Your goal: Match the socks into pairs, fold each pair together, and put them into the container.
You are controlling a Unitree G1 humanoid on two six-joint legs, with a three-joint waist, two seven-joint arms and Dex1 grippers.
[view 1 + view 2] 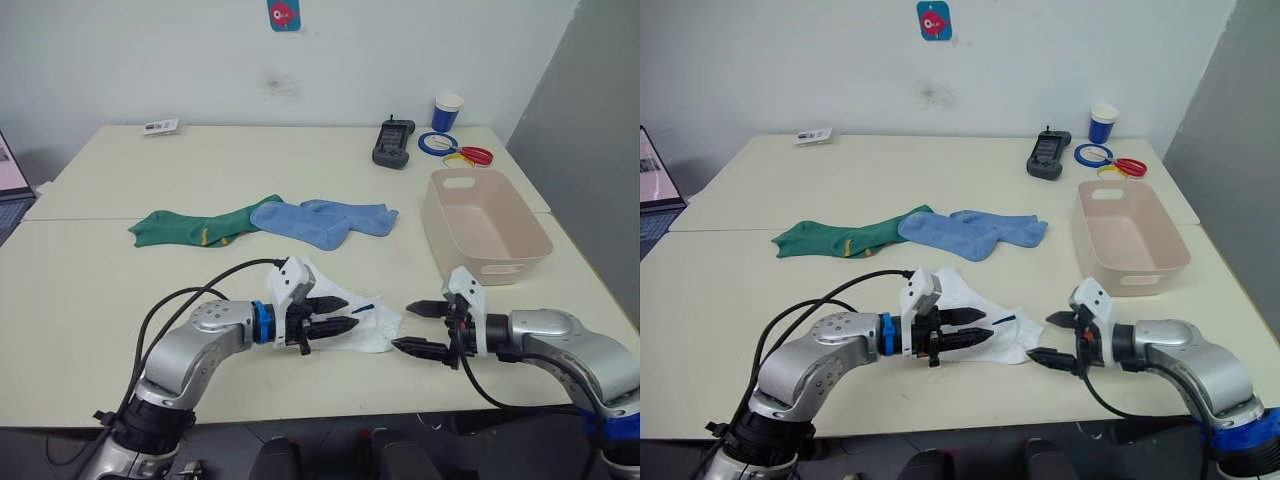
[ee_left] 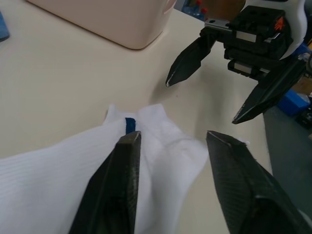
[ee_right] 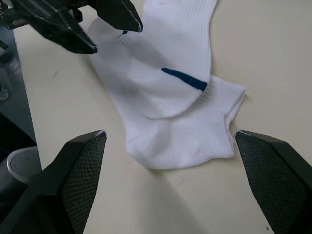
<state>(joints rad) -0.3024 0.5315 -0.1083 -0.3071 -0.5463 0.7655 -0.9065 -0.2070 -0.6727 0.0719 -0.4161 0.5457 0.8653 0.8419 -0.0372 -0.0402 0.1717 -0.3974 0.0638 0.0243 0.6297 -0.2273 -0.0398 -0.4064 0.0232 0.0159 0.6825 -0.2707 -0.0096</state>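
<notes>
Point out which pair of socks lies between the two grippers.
The white socks, stacked at the near table edge between the left gripper and right gripper; the green and blue socks lie farther back.

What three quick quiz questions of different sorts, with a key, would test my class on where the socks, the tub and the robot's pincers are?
1. True or false: the container already holds socks.
2. Which socks lie between the left pincer and the right pincer? A white socks B blue socks C green socks
3. Fill in: the right pincer's fingers are ___.

Key: 1 false, no socks are in it. 2 A. 3 open, spread wide beside the white socks.
</notes>
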